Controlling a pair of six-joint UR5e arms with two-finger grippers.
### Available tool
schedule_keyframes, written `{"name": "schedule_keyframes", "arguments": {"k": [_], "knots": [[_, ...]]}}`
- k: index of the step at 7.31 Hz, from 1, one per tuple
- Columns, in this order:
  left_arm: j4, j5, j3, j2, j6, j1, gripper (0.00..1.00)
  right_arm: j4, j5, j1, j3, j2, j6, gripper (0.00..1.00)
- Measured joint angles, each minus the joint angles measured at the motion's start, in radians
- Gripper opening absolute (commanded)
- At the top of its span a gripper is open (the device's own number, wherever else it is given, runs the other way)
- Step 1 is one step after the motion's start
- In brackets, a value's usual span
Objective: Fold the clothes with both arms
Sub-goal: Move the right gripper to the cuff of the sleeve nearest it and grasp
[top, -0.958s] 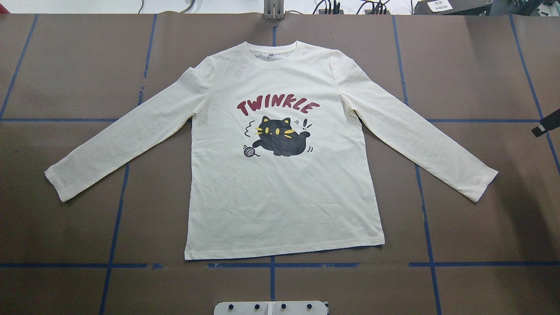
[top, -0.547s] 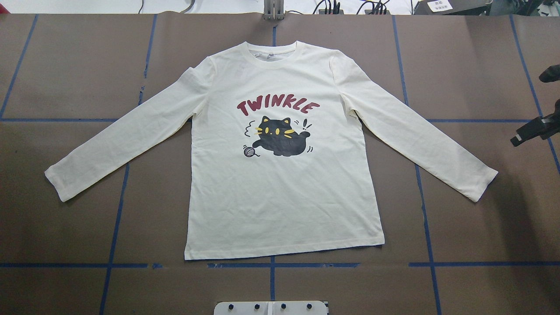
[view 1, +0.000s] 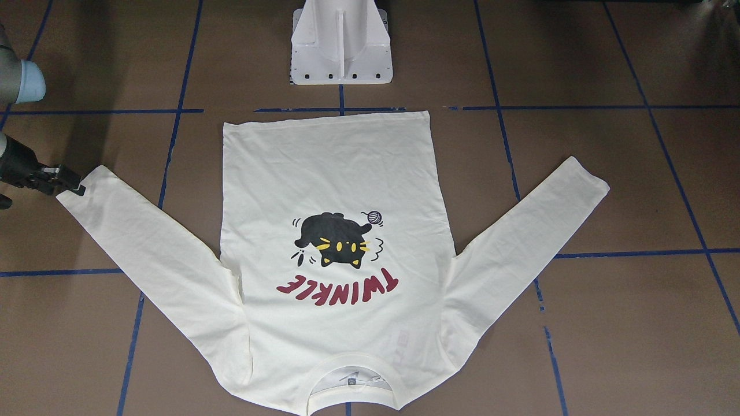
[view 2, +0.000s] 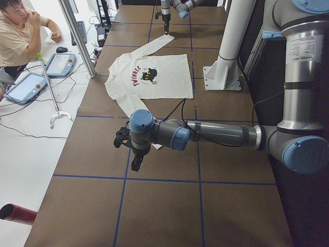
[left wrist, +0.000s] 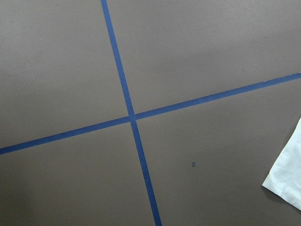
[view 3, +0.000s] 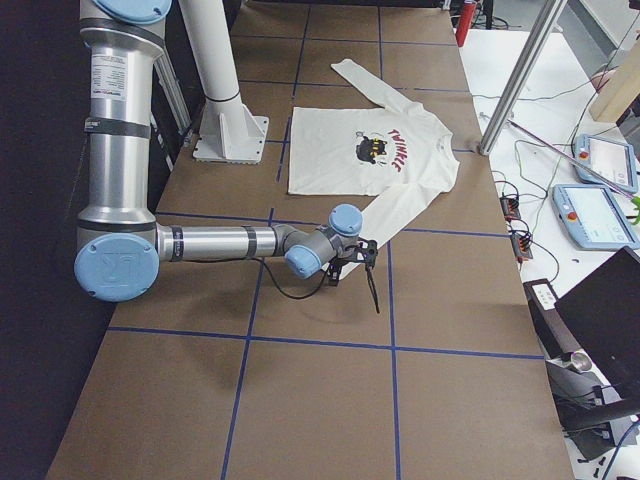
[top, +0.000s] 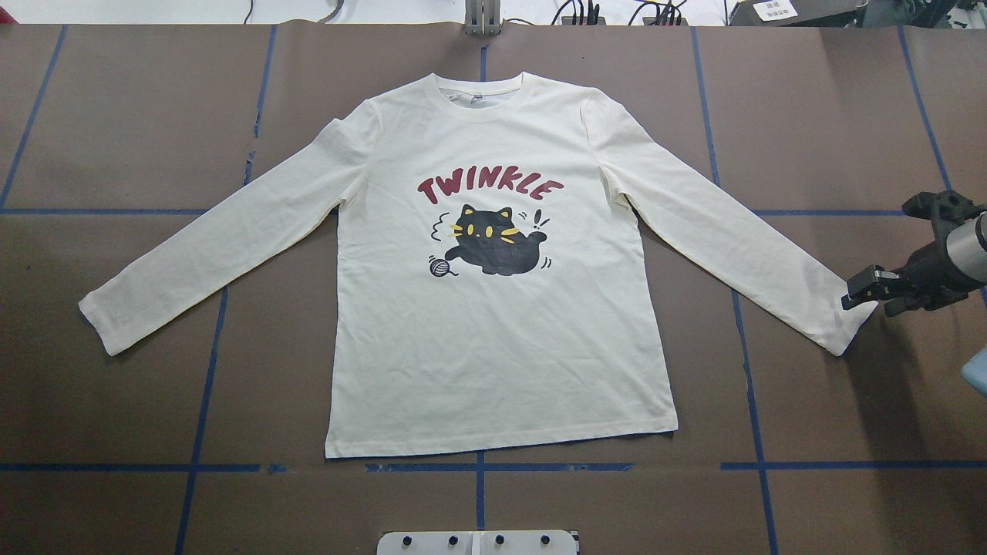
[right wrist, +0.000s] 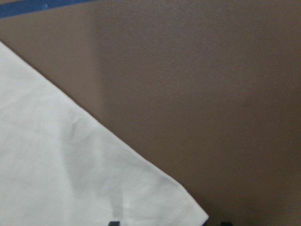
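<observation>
The clothes are one cream-white long-sleeved shirt (top: 493, 347) lying flat and print side up, both sleeves spread out; the black cat and "TWINKLE" show in the front view too (view 1: 324, 167). My right gripper (top: 854, 297) hangs low at the right sleeve's cuff (top: 844, 327). In the right wrist view its two fingertips (right wrist: 114, 223) stand apart, open, on either side of the cuff's corner (right wrist: 178, 207). My left gripper (view 2: 136, 163) shows only in the exterior left view, pointing down beside the left cuff (view 2: 157, 146); I cannot tell its state. The left wrist view shows a cuff corner (left wrist: 287, 179).
Blue tape lines (top: 478, 466) grid the brown table. The white pedestal base (view 1: 341, 52) stands just beyond the shirt's hem. A person (view 2: 20, 36) sits at a side desk with tablets (view 3: 590, 215) and metal posts (view 2: 77, 36) off the table's far edge.
The right gripper has come in from the overhead view's right edge, moving down and left until it reached the right sleeve's cuff. The shirt has not moved.
</observation>
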Motion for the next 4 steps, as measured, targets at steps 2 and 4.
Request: {"name": "schedule_keyframes", "arguments": {"k": [2,4], "knots": [[-0.002,0.000,0.001,-0.001,0.000,0.000,1.00,0.007,-0.004,-0.002,-0.032,0.009,0.019,0.00],[-0.002,0.000,0.001,-0.001,0.000,0.000,1.00,0.008,-0.002,-0.001,-0.029,0.013,0.023,0.00]]}}
